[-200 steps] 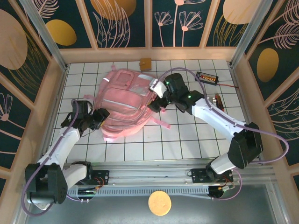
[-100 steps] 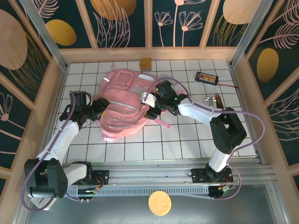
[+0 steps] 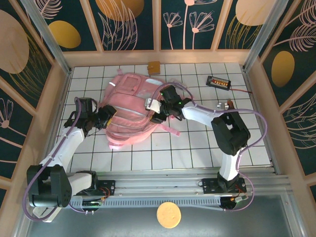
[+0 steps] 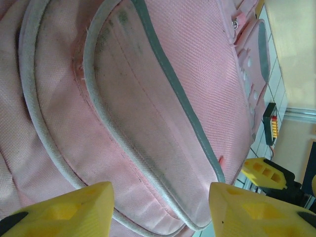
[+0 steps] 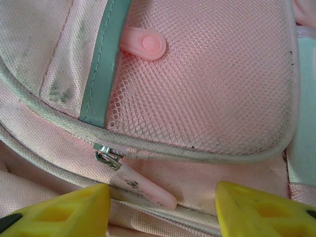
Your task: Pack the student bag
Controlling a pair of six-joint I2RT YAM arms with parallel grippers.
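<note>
Straddling the zip pull (image 5: 143, 190), right gripper (image 5: 163, 205) spread, nothing pinched; left gripper (image 4: 160, 207) half-spread against the bag (image 3: 131, 106), hold unclear. Bag looks zipped, nothing packed yet.

Top view is bright and even, with diffuse light from overhead; only faint soft shadows fall beside the student bag (image 3: 131, 118) on the white tiled table (image 3: 197, 148), there is no harsh glare, and a wide-angle lean shows toward the frame corners. Left wrist view is sharp on the bag weave and washed out pale at the upper right edge, with the left tool (image 4: 158, 212) soft and close at the bottom. Right wrist view is crisp on the mesh and zip and evenly lit, slightly dimmer at lower left, with the right tool (image 5: 160, 210) a bit soft.
</note>
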